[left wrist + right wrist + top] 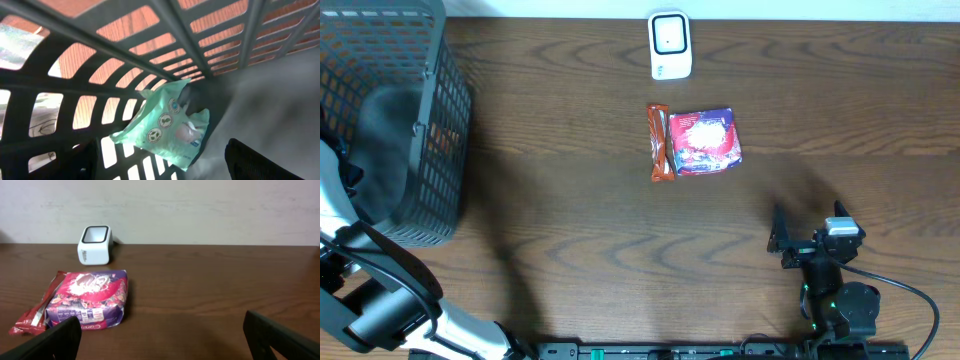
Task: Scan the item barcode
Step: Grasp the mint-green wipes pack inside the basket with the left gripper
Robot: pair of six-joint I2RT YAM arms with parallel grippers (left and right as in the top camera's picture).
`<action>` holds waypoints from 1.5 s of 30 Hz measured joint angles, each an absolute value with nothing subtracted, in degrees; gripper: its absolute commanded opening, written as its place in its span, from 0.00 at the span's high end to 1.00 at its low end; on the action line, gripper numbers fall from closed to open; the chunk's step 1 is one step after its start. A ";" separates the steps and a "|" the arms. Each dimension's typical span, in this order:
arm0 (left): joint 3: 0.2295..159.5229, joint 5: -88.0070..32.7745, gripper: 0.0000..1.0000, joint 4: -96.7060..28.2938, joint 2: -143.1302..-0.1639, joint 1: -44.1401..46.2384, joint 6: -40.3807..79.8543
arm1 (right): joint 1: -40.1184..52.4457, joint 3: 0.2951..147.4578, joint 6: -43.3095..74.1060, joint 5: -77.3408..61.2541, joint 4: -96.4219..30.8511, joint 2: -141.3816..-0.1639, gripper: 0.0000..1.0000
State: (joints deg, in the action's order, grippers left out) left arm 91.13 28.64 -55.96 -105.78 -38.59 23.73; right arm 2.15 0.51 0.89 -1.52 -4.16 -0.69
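Two arms at the bench (570,230), neither holding anything.

Far left: mesh basket (445,130), with the left arm reaching down into it. Left fingers (262,162) stood wide with nothing between them. A green pouch (165,127) lay just ahead of them, crumpled at the foot of the mesh wall. It was not touched, as far as the wrist view showed. Its long axis ran slantwise, low on the left and higher on the right, so roughly crosswise to the reach. I judged this the item in hand. Only the left arm was near it; the right was well apart, across the bench.

Centre: a red bar (659,143) and a purple pack (706,141) lay touching, bar on the left, its length pointing toward the scanner (670,45). The scanner was white and sat beyond them near the far edge, window up.

Right: right fingers (282,337) were spread full and empty, low over the bench, facing pack and scanner and well short of both.

Coming move, by my reckoning: close across the pouch's short side, lift clear of the rim and carry it right to the scanner. I could not make out the barcode side.
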 measured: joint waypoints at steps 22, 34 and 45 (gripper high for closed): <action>91.09 28.64 0.20 -55.02 -112.12 -38.59 22.04 | 2.15 0.51 0.89 -1.52 -4.19 -0.69 0.01; 90.54 28.62 0.20 -55.86 -112.49 -38.59 22.68 | 2.15 0.51 0.89 -1.52 -4.19 -0.69 0.01; 86.43 19.75 0.23 -54.89 -112.51 -38.59 22.87 | 2.15 0.51 0.89 -1.52 -4.19 -0.69 0.01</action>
State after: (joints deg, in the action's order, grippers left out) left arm 86.43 19.75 -54.89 -112.51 -38.59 22.87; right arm 2.15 0.51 0.89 -1.52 -4.19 -0.69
